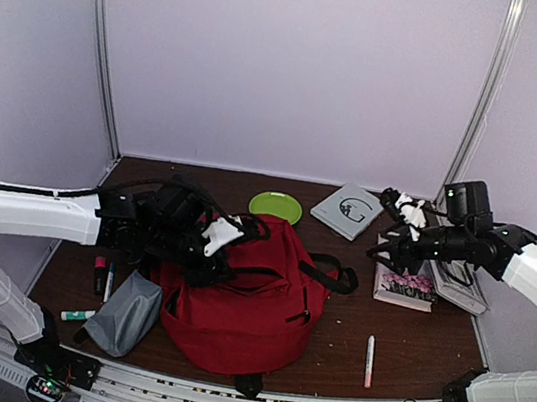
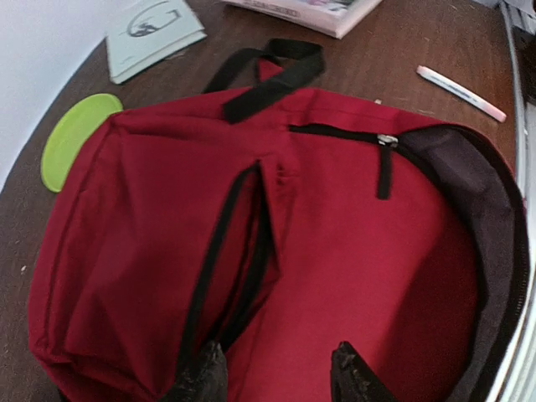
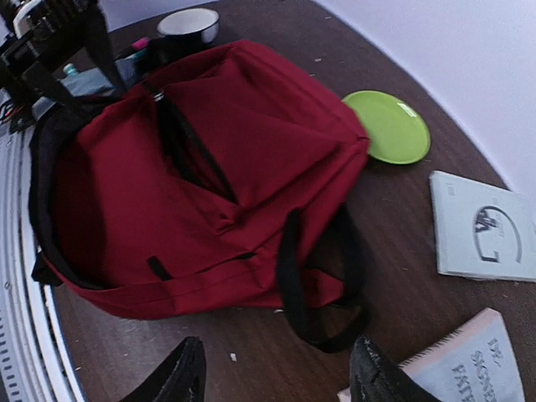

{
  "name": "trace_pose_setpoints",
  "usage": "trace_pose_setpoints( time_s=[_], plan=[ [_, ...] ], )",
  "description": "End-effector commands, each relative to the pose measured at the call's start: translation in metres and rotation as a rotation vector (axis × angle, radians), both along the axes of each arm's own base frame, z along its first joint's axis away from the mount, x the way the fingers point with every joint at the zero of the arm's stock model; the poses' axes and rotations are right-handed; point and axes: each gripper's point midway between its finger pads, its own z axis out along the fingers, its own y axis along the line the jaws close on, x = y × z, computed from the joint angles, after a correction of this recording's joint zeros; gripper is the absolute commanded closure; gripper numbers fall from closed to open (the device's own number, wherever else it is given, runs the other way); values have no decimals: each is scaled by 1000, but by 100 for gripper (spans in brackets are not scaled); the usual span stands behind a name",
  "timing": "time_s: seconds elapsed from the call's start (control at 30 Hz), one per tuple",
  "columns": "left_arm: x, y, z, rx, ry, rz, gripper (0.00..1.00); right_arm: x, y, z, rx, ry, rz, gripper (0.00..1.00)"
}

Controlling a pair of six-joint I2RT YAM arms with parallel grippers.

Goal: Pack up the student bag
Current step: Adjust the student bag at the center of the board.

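The top external camera is looking down from high above the near edge of the brown wooden table (image 1: 429, 346), facing the far edge and taking in the whole tabletop. The left wrist camera is sitting close over the large red fabric backpack (image 2: 335, 251), facing the right edge. The right wrist camera is looking from the right edge toward the left, farther back. All three are sharing the backpack, the round lime-green plate (image 1: 276, 205) and the pale grey booklet (image 1: 346, 210).

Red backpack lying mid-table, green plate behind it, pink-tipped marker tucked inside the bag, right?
Not quite: the pink-tipped marker lies on the table right of the red backpack, apart from it, as the top external view shows. The green plate is behind it.
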Motion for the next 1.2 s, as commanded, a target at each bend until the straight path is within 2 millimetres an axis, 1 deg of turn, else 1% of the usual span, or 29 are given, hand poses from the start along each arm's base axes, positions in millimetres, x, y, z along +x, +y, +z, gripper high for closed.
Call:
trace_pose_setpoints(
  time_s=[0.0, 0.1, 0.23, 0.33, 0.43, 0.5, 0.57, 0.67, 0.77, 0.8, 0.83, 0.87, 0.97, 1.03, 1.1, 1.17],
  plan=[
    [-28, -26, -12, -11, 12, -121, 55, -54, 46, -37, -64, 62, 292, 42],
    [-44, -27, -24, 6, 44, -151, 55, -86, 67, -61, -137, 87, 453, 43],
    [-56, -19, -40, 34, 66, -152, 53, -123, 89, -90, -234, 84, 638, 44],
    [-60, -13, -53, 38, 76, -131, 53, -143, 105, -103, -270, 79, 743, 44],
    [-64, -11, -63, 27, 84, -109, 53, -160, 117, -114, -308, 56, 835, 43],
    [-72, -12, -68, 40, 73, -112, 53, -170, 120, -124, -354, 32, 882, 44],
    [-79, -13, -73, 69, 47, -115, 53, -179, 119, -139, -414, -13, 929, 46],
    [-90, -14, -84, 108, 7, -126, 53, -189, 111, -162, -506, -70, 969, 52],
    [-95, -12, -95, 148, -30, -118, 51, -196, 103, -186, -598, -140, 1004, 58],
    [-92, -11, -97, 163, -58, -97, 39, -197, 102, -190, -608, -150, 1005, 60],
    [-90, -9, -98, 176, -88, -75, 30, -197, 101, -192, -614, -157, 1007, 62],
    [-87, -8, -98, 183, -113, -61, 26, -196, 101, -193, -620, -173, 1009, 64],
    [-79, -7, -95, 188, -172, -43, 25, -195, 101, -198, -640, -204, 1018, 67],
    [-79, -12, -94, 189, -194, -73, 27, -194, 96, -203, -657, -206, 1022, 70],
    [-85, -19, -93, 195, -187, -125, 31, -191, 92, -208, -681, -231, 1017, 74],
    [-98, -25, -93, 199, -148, -196, 34, -186, 87, -210, -710, -267, 1011, 76]
  ],
)
